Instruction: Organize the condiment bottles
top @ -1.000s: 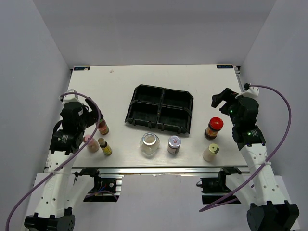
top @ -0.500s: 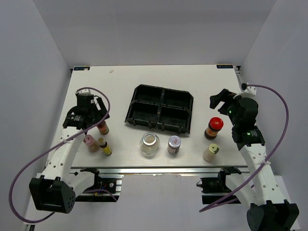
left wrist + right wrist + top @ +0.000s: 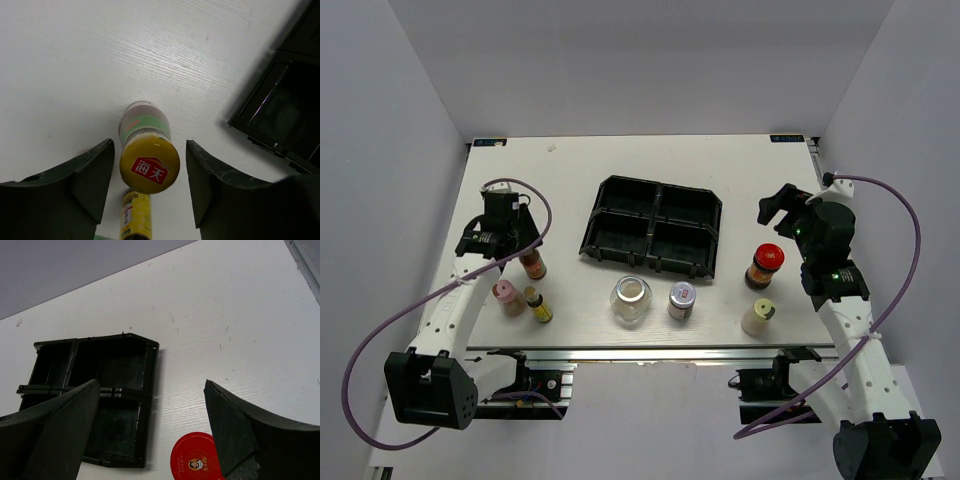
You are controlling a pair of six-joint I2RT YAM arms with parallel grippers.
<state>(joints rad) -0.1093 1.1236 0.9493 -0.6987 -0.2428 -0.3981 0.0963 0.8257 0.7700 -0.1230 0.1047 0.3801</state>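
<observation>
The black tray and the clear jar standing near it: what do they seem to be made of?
The black tray looks like moulded plastic, slightly glossy: its walls and dividers form one piece and catch soft highlights. The clear jar seems to be glass, though clear plastic is possible: it is transparent, with bright glints.

Black four-compartment tray (image 3: 653, 226) on white table (image 3: 740, 170)

- Left gripper (image 3: 150, 150): jaws spread wide, pointing steeply downward.
- Right gripper (image 3: 151, 385): jaws spread wide, angled forward and down, apparently held higher, though height is hard to judge.
</observation>
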